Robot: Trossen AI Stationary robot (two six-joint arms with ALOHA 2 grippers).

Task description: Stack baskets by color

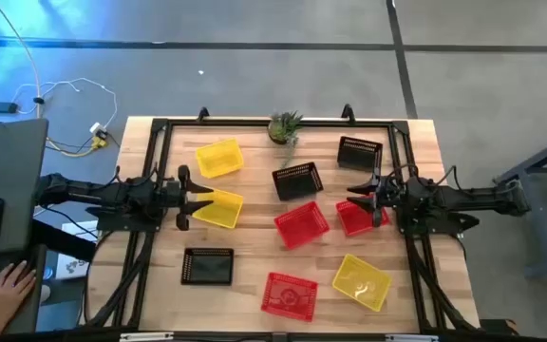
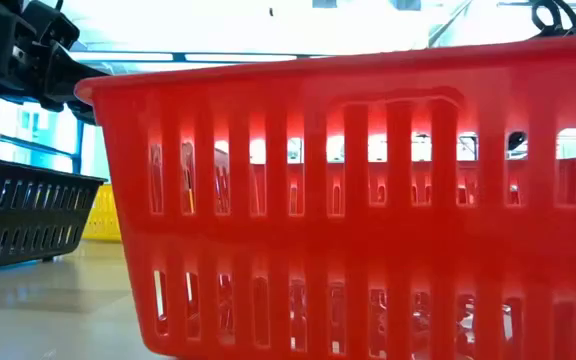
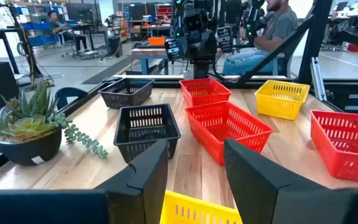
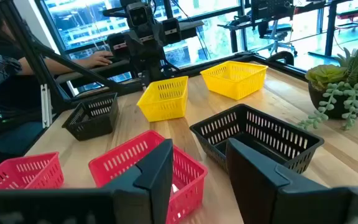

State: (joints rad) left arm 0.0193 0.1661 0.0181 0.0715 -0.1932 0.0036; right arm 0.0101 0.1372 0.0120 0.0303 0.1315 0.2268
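Red, yellow and black baskets lie loose across the wooden table (image 1: 416, 275), none nested yet; sorting looks barely begun.

Left gripper (image 1: 194, 198) sits at centre-left of the high view, over the near edge of a yellow basket (image 1: 218, 209). Fingers part open, that rim showing between them in the left wrist view, holding nothing. Judged: idle, pointing level high above the yellow basket.

Right gripper (image 1: 367, 197) at centre-right, over a red basket (image 1: 357, 218). Fingers likewise part open, nothing held; the red rim shows between them in the right wrist view. Judged: likewise idle, high above the red basket.

Others, high view:
- second yellow basket (image 1: 219, 158) upper left, third yellow (image 1: 361, 281) lower right
- red basket at centre (image 1: 302, 224), another red (image 1: 289, 294) at bottom centre
- black baskets: one at centre top (image 1: 297, 180), one upper right (image 1: 359, 152), one lower left (image 1: 208, 267)

Potted succulent (image 1: 285, 126) stands at the top edge, beside the central black basket; clear of both arms. A person's hand (image 1: 6, 290) rests at lower left, off the table. Some same-colour baskets lie side by side, others with other colours between them.
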